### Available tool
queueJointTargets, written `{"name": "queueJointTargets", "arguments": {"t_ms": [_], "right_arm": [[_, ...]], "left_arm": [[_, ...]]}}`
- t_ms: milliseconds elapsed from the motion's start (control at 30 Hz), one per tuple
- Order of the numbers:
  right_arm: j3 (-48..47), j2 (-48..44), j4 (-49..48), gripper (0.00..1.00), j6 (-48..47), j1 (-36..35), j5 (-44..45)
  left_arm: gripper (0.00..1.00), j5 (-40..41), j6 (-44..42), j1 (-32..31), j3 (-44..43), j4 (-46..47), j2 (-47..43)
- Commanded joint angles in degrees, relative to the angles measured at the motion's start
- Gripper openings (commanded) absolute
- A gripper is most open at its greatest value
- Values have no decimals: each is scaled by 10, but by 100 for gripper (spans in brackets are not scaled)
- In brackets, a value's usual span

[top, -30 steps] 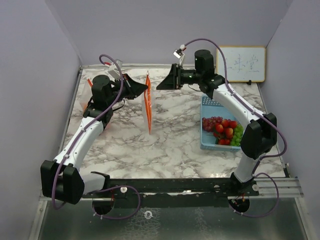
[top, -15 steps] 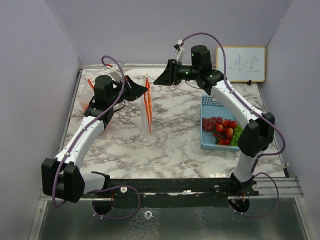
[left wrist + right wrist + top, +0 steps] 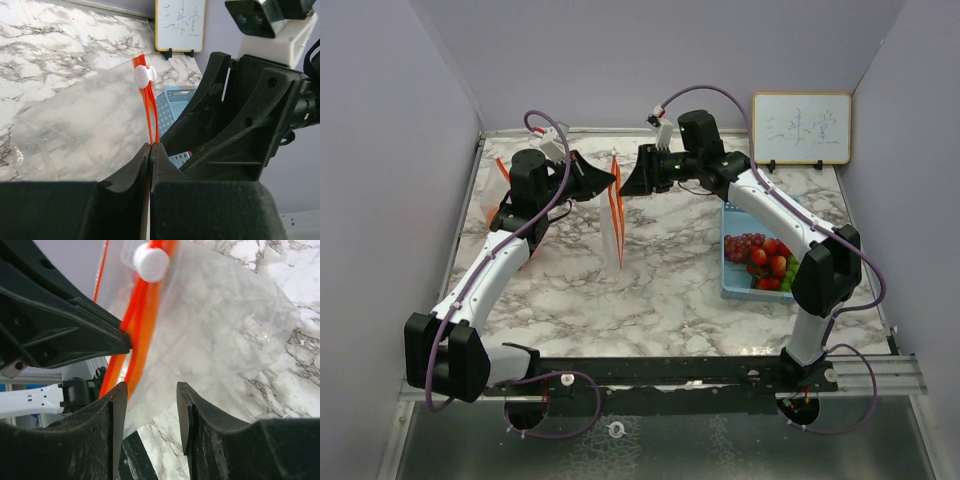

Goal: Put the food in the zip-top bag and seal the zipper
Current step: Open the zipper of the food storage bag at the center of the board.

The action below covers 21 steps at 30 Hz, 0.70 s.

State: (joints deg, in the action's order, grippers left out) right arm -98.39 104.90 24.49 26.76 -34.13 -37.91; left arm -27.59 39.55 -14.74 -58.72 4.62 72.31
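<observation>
**Top view.**
- Zip-top bag (image 3: 618, 228): clear, with an orange track. It hangs on edge above the marble table (image 3: 670, 295), which keeps its mouth off the surface.
- Left gripper (image 3: 607, 181): holds the bag by its top.
- Right gripper (image 3: 629, 180): faces the left one from the other side, just beside the bag's top.
- Food (image 3: 767, 262): red fruits and purple and green grapes. All of it lies in the light-blue basket (image 3: 733, 208), well apart from the bag. None is bagged yet.

**Left wrist view.**
- The left pincer is pressed together on the orange zipper strip (image 3: 151, 117).
- The white slider (image 3: 145, 76) sits on that strip, beyond the grip.
- This looks like an anchoring hold, so that the other arm has something to pull against.

**Right wrist view.**
- The right jaws stand apart and pinch nothing.
- The orange strip runs down toward the gap, close to one finger.
- Judged purpose: they are lined up to take the track or slider and open the mouth before any loading.
</observation>
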Motion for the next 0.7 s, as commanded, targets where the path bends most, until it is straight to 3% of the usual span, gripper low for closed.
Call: {"name": "queueJointTargets", "arguments": {"t_ms": [0, 667], "right_arm": [[16, -16, 9, 44, -9, -3, 32], [51, -19, -83, 48, 50, -10, -22]], "left_arm": [[0, 4, 7, -4, -24, 18, 3], [0, 6, 8, -5, -16, 23, -6]]}}
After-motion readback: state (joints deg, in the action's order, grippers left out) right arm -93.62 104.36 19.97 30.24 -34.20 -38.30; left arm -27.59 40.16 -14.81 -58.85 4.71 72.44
